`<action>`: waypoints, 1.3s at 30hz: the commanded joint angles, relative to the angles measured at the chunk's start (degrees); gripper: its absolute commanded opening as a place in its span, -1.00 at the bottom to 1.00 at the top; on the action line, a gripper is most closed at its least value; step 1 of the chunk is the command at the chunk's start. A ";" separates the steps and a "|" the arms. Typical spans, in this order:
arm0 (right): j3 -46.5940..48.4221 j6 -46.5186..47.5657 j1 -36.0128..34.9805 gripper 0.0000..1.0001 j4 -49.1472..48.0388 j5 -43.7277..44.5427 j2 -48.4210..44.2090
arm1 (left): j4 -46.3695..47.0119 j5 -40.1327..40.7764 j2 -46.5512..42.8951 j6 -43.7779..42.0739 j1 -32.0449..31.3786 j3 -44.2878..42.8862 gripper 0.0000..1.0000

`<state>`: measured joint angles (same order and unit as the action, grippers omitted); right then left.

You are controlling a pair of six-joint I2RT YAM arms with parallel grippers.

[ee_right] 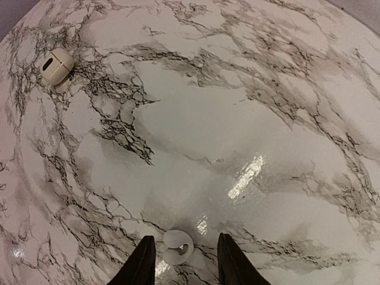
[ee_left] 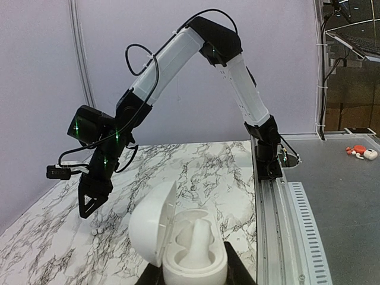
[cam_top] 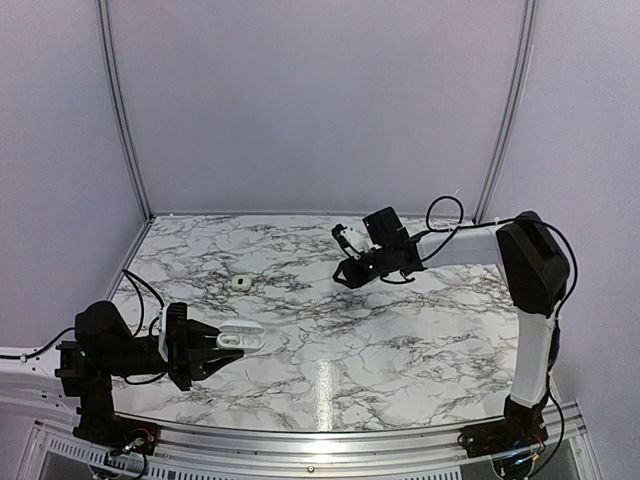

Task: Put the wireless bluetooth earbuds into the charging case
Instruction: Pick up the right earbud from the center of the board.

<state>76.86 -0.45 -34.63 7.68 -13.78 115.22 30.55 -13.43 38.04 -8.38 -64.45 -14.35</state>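
We see the left gripper (cam_top: 228,342) nearest the arm bases, closed on the charging case (ee_left: 193,252) and holding it well above the marble table (cam_top: 400,330). The case is a glossy white pebble. Its lid (ee_left: 151,222) is swung open to 1 side and the hollow faces up. From the left wrist view we cannot tell exactly where the fingers meet the shell.

Just beyond the case, away from the bases, 1 earbud (cam_top: 240,284) lies alone on the table with nothing touching it.

Farther beyond the case and off to its right, the right gripper (ee_right: 186,237) points down at the table. Its 2 fingers stand apart with nothing in them. The second earbud (ee_right: 177,246) lies on the table between them, with a gap visible on each side.

We judge both earbuds to be very light, hard and slick. Their rounded shape could let them squirt out of a firm pinch or skate across the shiny table. A gentle close across the widest part of the body looks safest.

The case looks stiff but smooth, and is best gripped across its lower shell. The lid hinge is probably its weakest part, so it should be kept free of the fingers.
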 commanded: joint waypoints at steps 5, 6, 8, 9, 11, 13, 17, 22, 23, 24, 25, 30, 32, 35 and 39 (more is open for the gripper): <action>-1.49 -0.44 0.76 -0.30 -0.31 -0.15 0.66 | 2.33 -0.11 -1.06 -0.58 0.29 0.37 -1.00; -1.73 -0.43 0.77 -0.31 -0.44 -0.03 0.79 | 2.33 -0.12 -1.16 -0.62 0.29 0.44 -1.00; -1.94 -0.23 0.72 -0.31 -0.37 0.07 1.17 | 2.33 0.00 -1.30 -0.63 0.33 0.59 -1.00; -1.97 -0.11 0.72 -0.31 -0.31 0.07 1.29 | 2.33 0.00 -1.24 -0.59 0.29 0.63 -1.00; -1.97 0.00 0.77 -0.31 -0.30 -0.02 1.54 | 2.35 -0.01 -1.14 -0.54 0.29 0.55 -1.00; -2.03 0.09 0.72 -0.32 -0.21 -0.14 1.88 | 2.33 -0.02 -0.89 -0.68 0.29 0.42 -1.00; -2.25 -0.03 0.76 -0.35 -0.47 -0.19 2.48 | 2.34 -0.19 -0.67 -0.89 0.29 0.29 -1.00; -2.04 -0.01 0.71 -0.36 -0.48 -0.27 3.31 | 2.37 -0.19 -0.73 -0.89 0.29 0.19 -1.00; -1.93 0.01 0.68 -0.36 -0.48 -0.28 3.46 | 2.33 -0.24 -0.87 -0.88 0.29 0.27 -1.00; -1.85 0.05 0.58 -0.36 -0.41 -0.28 3.62 | 2.33 -0.16 -0.94 -0.93 0.29 0.36 -1.00; -1.80 0.08 0.57 -0.36 -0.32 -0.36 3.78 | 2.34 -0.11 -0.96 -0.87 0.29 0.42 -1.00; -1.84 0.27 0.09 -0.37 -0.12 -0.29 4.26 | 2.37 0.02 -1.13 -1.01 0.29 0.55 -1.00; -1.80 0.25 -0.12 -0.36 -0.12 -0.20 4.59 | 2.35 0.05 -1.12 -1.02 0.33 0.55 -1.00; -1.46 0.27 -0.53 -0.37 -0.14 -0.19 5.37 | 2.33 0.06 -1.21 -1.10 0.29 0.62 -1.00; -0.74 0.27 -1.12 -0.37 0.33 -0.28 5.98 | 2.20 -0.02 -1.39 -1.19 0.29 0.55 -1.00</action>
<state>74.94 -0.43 -34.65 6.76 -14.09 118.80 30.55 -13.43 37.65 -8.78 -64.45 -14.24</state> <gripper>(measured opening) 0.317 0.252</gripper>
